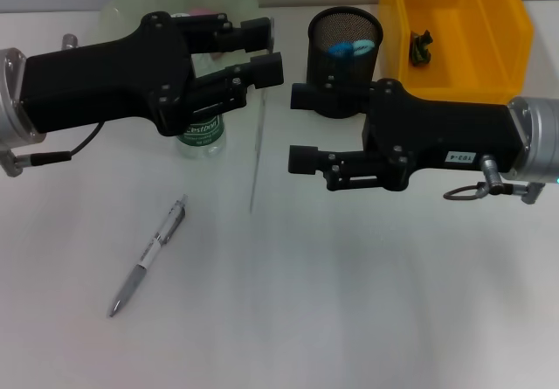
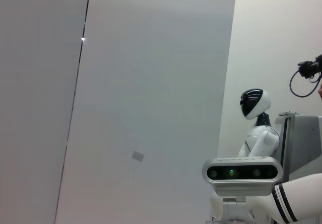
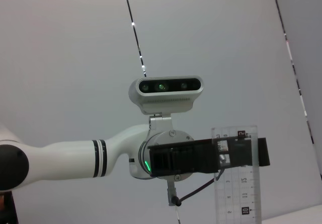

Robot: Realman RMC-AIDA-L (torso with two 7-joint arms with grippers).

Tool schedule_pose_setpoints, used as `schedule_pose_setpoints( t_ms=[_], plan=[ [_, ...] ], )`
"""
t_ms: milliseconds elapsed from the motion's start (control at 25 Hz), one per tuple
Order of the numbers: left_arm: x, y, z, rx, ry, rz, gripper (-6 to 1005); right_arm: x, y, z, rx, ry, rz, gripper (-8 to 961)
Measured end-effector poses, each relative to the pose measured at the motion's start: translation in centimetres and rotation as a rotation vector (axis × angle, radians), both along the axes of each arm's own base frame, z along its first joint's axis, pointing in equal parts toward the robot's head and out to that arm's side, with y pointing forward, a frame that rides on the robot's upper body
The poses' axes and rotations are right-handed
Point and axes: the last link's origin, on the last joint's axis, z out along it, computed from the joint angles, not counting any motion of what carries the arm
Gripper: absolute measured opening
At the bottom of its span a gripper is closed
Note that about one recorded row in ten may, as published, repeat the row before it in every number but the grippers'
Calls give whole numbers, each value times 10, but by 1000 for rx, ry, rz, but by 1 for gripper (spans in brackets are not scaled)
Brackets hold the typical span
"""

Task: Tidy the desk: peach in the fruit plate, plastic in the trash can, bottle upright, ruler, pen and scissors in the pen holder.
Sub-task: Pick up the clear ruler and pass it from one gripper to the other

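**Ruler held aloft by left gripper; pen on the desk**

The transparent plastic ruler (image 3: 236, 194) hangs upright in the air, clamped between the fingers of the left gripper (image 1: 269, 48). It is above the white desk (image 1: 367, 302), between the bottle and the pen holder. In the right wrist view it shows face-on, with the printed figures "10" and "2" legible. The head view shows it only as a thin edge-on line (image 1: 255, 170).

One clear plastic bottle with a green label (image 1: 203, 140) stands upright beneath the left gripper. The label reads "Cestbon".

One silver pen (image 1: 148, 256) lies flat on the desk, well apart from both grippers.

One black mesh cylindrical pen holder (image 1: 345, 35) stands behind the right gripper, with blue items (image 1: 354, 48) inside; what they are cannot be told.

One yellow plastic bin (image 1: 463, 31) sits beside the holder, with a small dark object (image 1: 423, 46) in it.

One translucent green round plate (image 1: 140, 0) lies behind the left arm.

The right gripper (image 1: 301, 127) hovers in front of the pen holder, its fingers apart and holding nothing. A white sticker (image 1: 459, 156) on its body carries writing too small to read.

The left wrist view alone shows a white humanoid robot with a black visor (image 2: 255, 118); both wrist views show a grey three-lens camera bar (image 2: 241, 172).
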Motion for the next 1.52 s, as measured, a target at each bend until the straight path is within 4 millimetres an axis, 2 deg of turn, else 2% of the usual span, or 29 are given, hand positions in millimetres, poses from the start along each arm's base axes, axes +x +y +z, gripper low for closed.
schedule_pose_setpoints(
  t_ms=[720, 1520],
  plan=[
    [4, 3, -4, -6, 3, -20, 432, -19, 13, -15, -31, -28, 18, 824],
    [3, 4, -2, 9, 6, -23, 441, -20, 13, -14, -23, -14, 16, 820]
  ],
)
